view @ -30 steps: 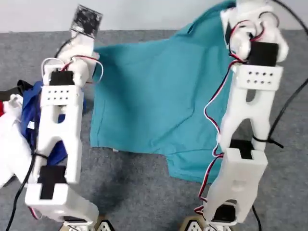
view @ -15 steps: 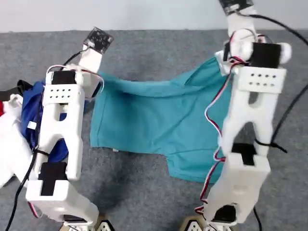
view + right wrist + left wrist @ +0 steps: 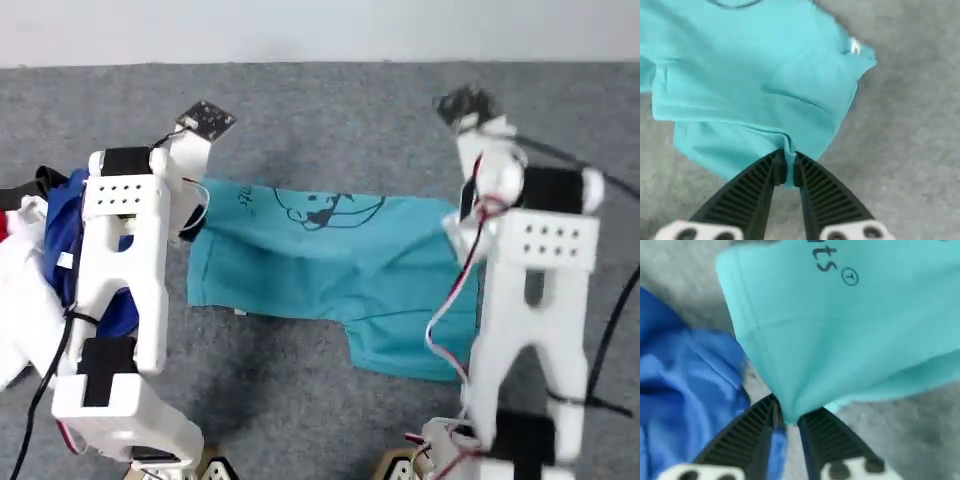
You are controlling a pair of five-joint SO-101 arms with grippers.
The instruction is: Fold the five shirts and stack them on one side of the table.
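1. The left pincer (image 3: 785,416) is closed narrow on a bunched edge of the teal shirt (image 3: 840,335). The cloth is nipped between its ribbed black fingers (image 3: 747,432) and fans out wide beyond the tips.
2. The right pincer (image 3: 786,165) is clamped just as tightly on another edge of the teal shirt. The fabric gathers into a sharp crease right at its tips, and a small white label (image 3: 855,48) shows at the shirt corner farther out.
3. Between the two pincers the teal shirt lies doubled over on itself. The upper layer spans from one pincer to the other, with dark lettering and a line drawing (image 3: 325,210) facing up.
4. The lower layer lies flat on the grey table cover (image 3: 300,120) and reaches back from the pincers towards the arm bases. It extends farthest on the right pincer's side.
5. Just beside the left pincer, on the side away from the right one, a crumpled blue shirt (image 3: 685,380) lies near the teal edge.
6. Farther out from the left pincer, past the blue shirt, a white garment (image 3: 25,300) sits in a heap. A scrap of red cloth (image 3: 3,225) shows at its far side.
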